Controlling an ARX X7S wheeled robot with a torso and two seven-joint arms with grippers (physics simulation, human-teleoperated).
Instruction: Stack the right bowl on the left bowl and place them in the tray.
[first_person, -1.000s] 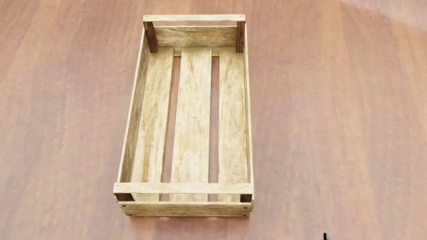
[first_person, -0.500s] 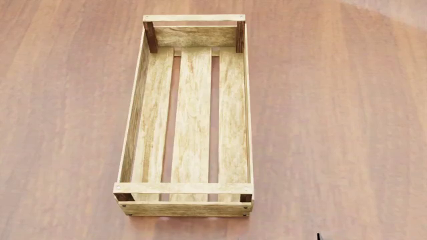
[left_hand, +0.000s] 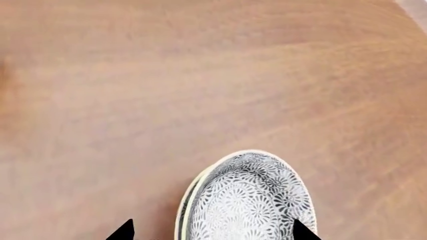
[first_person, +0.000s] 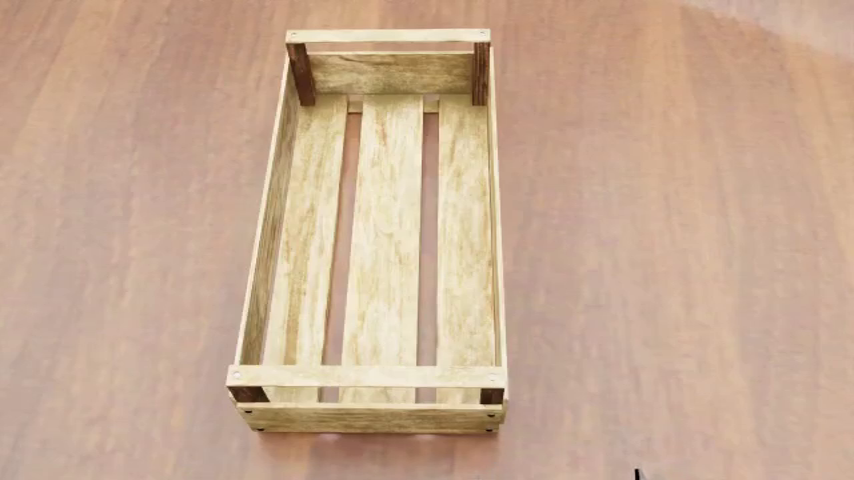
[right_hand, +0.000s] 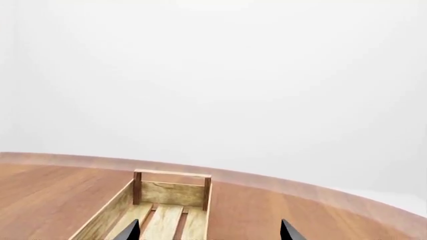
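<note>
Patterned bowl (left_hand: 247, 200) — cut off between left tool (left_hand: 212, 231) tips

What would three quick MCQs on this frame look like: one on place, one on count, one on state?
1. Which view shows the patterned bowl?
A. head view
B. left wrist view
C. right wrist view

2. How many floor planks does the tray have?
A. two
B. three
C. five

3. What is inside the tray?
A. one bowl
B. two stacked bowls
C. nothing visible

Key:
1 B: the patterned bowl lies on the table between the tips of the left gripper; the other two views show no bowl.
2 B: the head view shows three planks with two gaps in the tray.
3 C: only bare planks show in the head view, and the right gripper looks over the tray's far end, also bare.
</note>
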